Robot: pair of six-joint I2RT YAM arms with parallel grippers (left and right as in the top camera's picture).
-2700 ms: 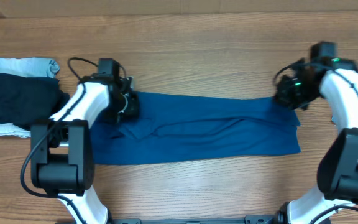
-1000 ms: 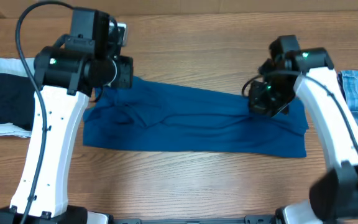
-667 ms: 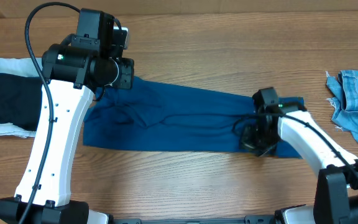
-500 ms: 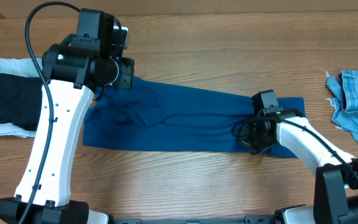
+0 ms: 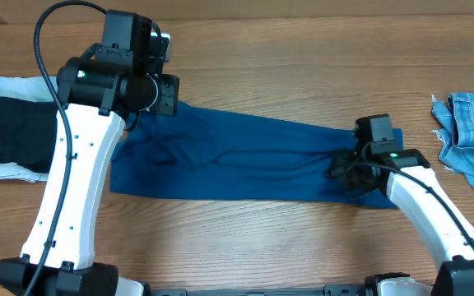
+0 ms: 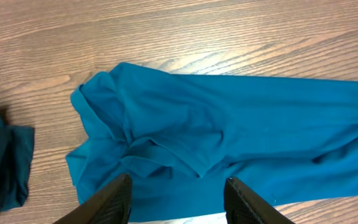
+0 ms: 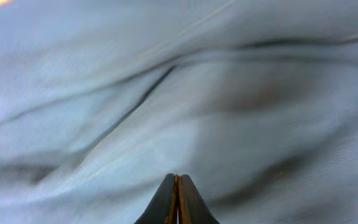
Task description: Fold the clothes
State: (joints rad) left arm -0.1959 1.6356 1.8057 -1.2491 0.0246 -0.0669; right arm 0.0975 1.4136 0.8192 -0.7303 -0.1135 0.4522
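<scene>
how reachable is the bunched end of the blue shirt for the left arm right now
Probably yes, quite reachable. The left pincer hangs open straight above the shirt at its bunched end, with nothing between them. The dark garment lies off to one side, apart from the shirt.

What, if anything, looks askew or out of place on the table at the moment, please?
The blue shirt lies as a long strip running slightly crooked across the table. Its left-hand end is bunched into folds and wrinkles rather than lying flat. Nothing looks spilled or torn.
</scene>
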